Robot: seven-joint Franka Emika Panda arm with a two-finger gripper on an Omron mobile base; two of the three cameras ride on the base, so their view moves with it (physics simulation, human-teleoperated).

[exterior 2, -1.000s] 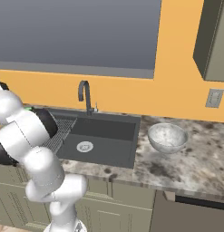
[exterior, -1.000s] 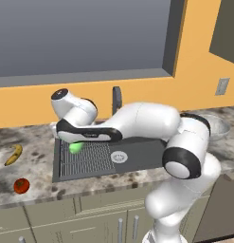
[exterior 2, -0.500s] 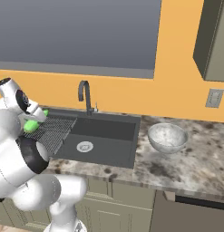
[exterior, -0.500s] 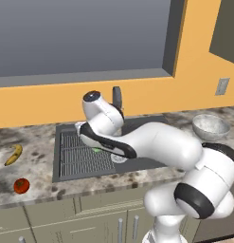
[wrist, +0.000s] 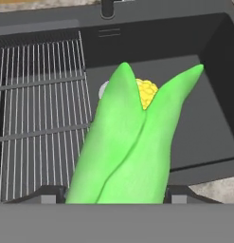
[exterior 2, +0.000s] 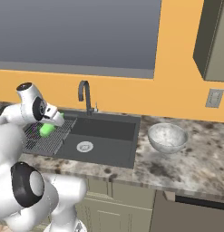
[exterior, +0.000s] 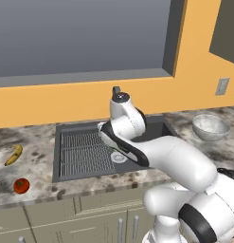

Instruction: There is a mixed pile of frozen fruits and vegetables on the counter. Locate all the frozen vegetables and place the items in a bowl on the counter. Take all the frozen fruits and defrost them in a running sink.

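My gripper (wrist: 116, 195) is shut on a frozen vegetable, a corn cob (wrist: 125, 147) in a bright green husk with yellow kernels showing at its tip. In the right base view the gripper (exterior 2: 51, 123) holds the corn cob (exterior 2: 45, 130) over the ribbed rack on the left side of the dark sink (exterior 2: 109, 131). The translucent bowl (exterior 2: 167, 137) stands on the counter (exterior 2: 186, 167) to the right of the sink. In the left base view it is the bowl (exterior: 211, 126) at the far right. A yellow banana (exterior: 14, 154) and a red tomato (exterior: 21, 185) lie on the counter left of the sink (exterior: 151, 130).
A dark arched faucet (exterior 2: 86, 96) rises behind the sink's middle. The round silver drain (exterior 2: 85, 146) sits in the open basin. The window sill and orange wall run along the back. A wall outlet (exterior 2: 215, 98) sits above the counter at the right.
The arm has swung rightward over the sink, carrying the green corn cob from the rack's left side toward the basin. The grip has stayed the same.
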